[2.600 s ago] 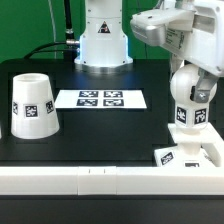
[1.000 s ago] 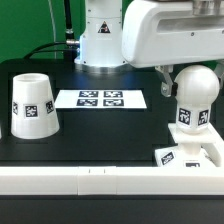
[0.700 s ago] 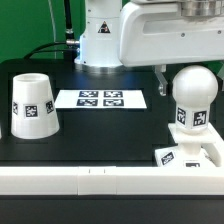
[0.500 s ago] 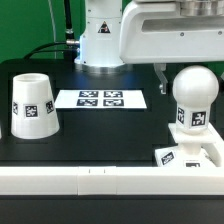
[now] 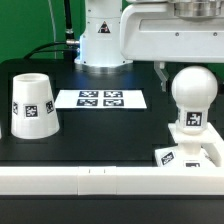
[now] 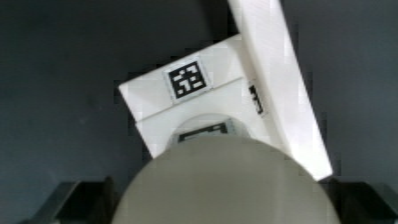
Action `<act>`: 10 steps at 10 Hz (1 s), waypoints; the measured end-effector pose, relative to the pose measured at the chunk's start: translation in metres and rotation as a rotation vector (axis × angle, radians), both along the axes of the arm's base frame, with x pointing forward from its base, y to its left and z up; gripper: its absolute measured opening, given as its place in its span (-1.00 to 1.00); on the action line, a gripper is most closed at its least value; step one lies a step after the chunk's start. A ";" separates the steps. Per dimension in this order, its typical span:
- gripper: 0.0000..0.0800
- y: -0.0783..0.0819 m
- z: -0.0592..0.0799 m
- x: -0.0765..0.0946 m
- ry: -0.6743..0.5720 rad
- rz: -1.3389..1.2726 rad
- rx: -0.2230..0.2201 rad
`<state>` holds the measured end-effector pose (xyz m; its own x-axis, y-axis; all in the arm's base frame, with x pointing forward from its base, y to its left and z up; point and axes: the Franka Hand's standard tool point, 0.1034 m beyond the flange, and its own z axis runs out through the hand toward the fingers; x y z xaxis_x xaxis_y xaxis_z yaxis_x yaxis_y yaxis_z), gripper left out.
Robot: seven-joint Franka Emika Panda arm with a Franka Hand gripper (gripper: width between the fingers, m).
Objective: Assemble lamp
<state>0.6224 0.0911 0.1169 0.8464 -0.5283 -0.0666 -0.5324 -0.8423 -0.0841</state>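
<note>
Your claw (image 6: 215, 203) is closed on the bulb (image 5: 192, 92), which is standing on the base (image 5: 205, 152); the shade (image 5: 32, 104) is waiting well apart, not yet fitted.

Exterior view fronts table (image 5: 110, 135); wrist view, close above, shares bulb (image 6: 214, 185).

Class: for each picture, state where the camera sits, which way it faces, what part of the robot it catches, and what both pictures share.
Exterior view: off the arm, at the table's front edge, facing the robot's pedestal; it sees the shade, the marker board and the arm overhead.
Wrist view: on the wrist, looking down between the fingers gripping the bulb.
Shared: the bulb standing on the base.
</note>
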 end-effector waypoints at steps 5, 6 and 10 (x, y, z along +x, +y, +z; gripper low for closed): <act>0.44 0.005 -0.001 -0.001 0.060 -0.460 0.083; 0.44 0.007 -0.001 0.000 0.084 -0.587 0.103; 0.45 0.006 -0.001 0.000 0.092 -0.626 0.111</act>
